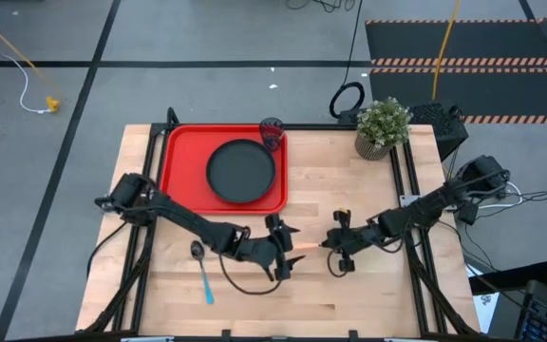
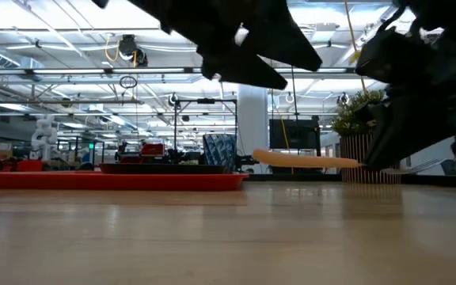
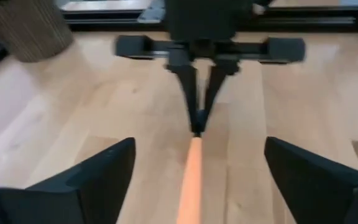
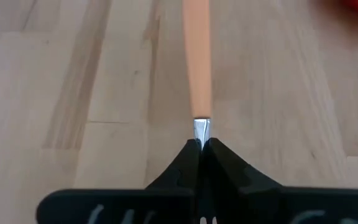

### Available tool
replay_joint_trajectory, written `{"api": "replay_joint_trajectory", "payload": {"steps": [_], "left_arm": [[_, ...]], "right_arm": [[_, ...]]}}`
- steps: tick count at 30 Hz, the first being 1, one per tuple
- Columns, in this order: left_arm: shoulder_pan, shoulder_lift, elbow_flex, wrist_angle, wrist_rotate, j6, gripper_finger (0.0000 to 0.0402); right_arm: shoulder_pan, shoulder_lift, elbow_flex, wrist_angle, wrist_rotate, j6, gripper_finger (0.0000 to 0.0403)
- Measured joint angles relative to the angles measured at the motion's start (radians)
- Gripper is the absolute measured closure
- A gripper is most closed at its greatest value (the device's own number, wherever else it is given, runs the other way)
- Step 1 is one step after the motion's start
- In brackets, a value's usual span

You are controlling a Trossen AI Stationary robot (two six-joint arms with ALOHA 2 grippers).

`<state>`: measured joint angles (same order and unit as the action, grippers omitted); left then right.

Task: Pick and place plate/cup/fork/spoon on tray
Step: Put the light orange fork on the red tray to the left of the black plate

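writing: none legible | right pincer (image 4: 201, 146) clamps orange-handled metal fork (image 4: 197, 62), tines hidden | left pincer (image 3: 194, 180) wide, above handle

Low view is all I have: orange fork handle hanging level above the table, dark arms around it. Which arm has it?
Observer: The right end effector is shut on the fork at its metal end.
Operator: Left one gripping too?
Observer: No. The left end effector is open, with both fingers above the handle and neither touching it.
Operator: Spoon on the tray yet?
Observer: No. The spoon lies on the bare table on the left arm's side. The tray holds the plate, with the cup at a corner.
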<state>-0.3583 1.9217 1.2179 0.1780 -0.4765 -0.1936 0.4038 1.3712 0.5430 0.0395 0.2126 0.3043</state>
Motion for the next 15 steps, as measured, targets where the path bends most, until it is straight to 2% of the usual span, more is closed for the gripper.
{"api": "replay_joint_trajectory", "payload": {"steps": [6,15], "left_arm": [[0.058,0.069,0.0,0.012,0.079,0.039,0.0023],[0.12,0.136,0.0,0.072,0.166,0.058,0.006]], "right_arm": [[-0.066,0.0,0.0,0.018,-0.061,-0.019,0.0397],[-0.119,-0.001,0.001,0.083,-0.113,-0.09,0.0397]]}}
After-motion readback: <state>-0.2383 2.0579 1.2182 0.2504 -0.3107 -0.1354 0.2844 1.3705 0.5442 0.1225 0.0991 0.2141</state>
